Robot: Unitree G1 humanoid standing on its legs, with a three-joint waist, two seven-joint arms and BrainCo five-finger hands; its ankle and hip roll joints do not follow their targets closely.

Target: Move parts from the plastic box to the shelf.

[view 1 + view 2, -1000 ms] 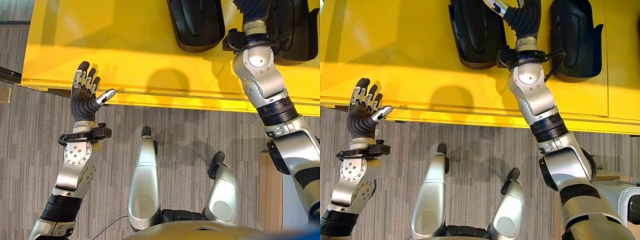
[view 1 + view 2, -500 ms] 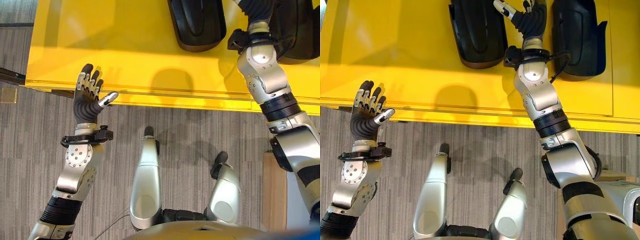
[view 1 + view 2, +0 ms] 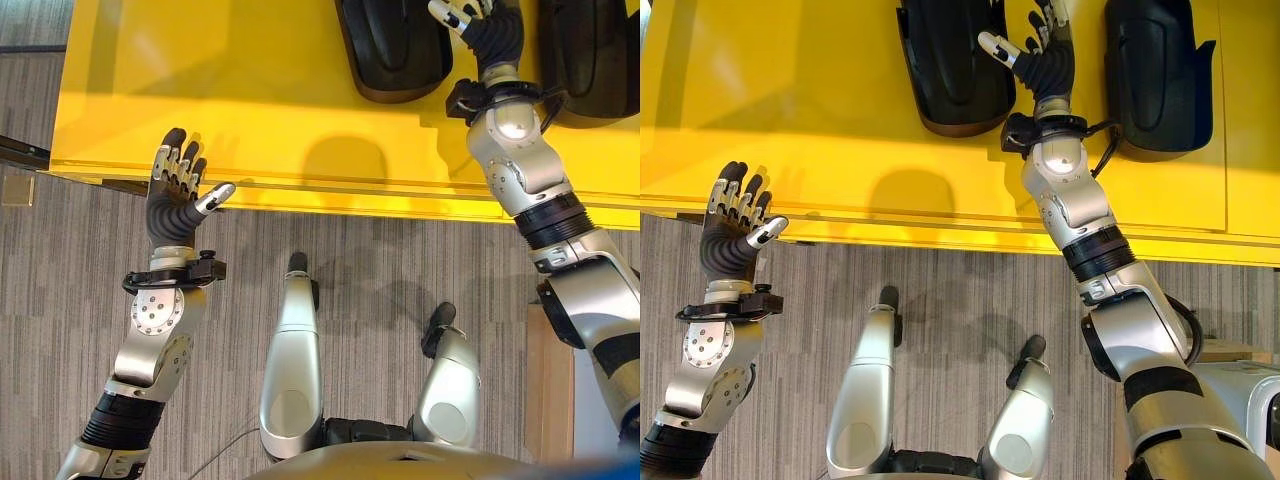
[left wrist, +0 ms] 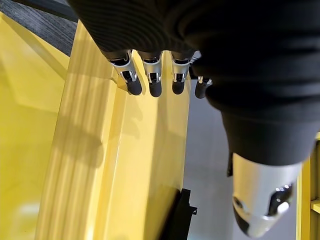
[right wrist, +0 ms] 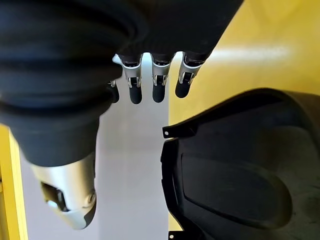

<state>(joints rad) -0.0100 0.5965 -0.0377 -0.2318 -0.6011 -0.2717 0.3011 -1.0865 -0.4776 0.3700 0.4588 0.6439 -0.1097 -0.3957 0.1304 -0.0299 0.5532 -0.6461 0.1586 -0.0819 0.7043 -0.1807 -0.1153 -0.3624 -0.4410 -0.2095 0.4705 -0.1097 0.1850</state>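
Two black moulded parts lie on the far side of the yellow shelf (image 3: 260,90): left part (image 3: 955,60), right part (image 3: 1152,75); right hand (image 3: 1045,55) is raised between them, fingers straight and spread, holding nothing; left hand (image 3: 175,190) hovers at the shelf's near edge, fingers straight, empty.

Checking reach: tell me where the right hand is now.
In the right eye view, the right hand hangs open over the yellow shelf, between two black parts.
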